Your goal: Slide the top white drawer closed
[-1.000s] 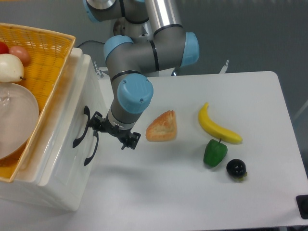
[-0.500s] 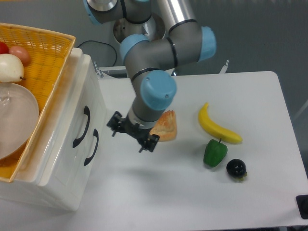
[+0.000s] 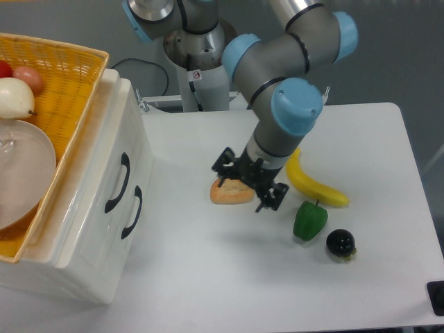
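The top white drawer (image 3: 114, 149) is the upper of two fronts on the white cabinet at the left, marked by its black curved handle (image 3: 117, 182). Its front lies level with the lower drawer (image 3: 139, 177), whose handle (image 3: 132, 211) sits just below. My gripper (image 3: 250, 180) hangs over the middle of the table, well right of the cabinet and touching neither drawer. It is open, with nothing held, and it partly covers a bread roll (image 3: 229, 194) lying beneath it.
A yellow wicker basket (image 3: 66, 83) with fruit and a white bowl (image 3: 21, 173) rests on top of the cabinet. A banana (image 3: 316, 184), a green pepper (image 3: 309, 220) and a dark round fruit (image 3: 340, 242) lie right of the gripper.
The gripper has left the drawer handles and swung right across the table, from beside the cabinet front to above the bread roll. The drawer fronts look unchanged.
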Robot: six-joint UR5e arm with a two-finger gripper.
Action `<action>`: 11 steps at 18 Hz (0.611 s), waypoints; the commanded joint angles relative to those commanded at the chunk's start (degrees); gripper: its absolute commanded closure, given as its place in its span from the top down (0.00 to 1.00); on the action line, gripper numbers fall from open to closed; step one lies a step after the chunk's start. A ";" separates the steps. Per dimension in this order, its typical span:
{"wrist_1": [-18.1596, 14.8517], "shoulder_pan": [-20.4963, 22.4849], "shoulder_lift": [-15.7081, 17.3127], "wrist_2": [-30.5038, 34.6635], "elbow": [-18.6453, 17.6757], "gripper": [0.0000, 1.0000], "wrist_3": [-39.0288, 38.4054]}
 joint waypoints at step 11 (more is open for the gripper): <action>2.19 7.11 0.00 3.35 0.62 1.00 15.82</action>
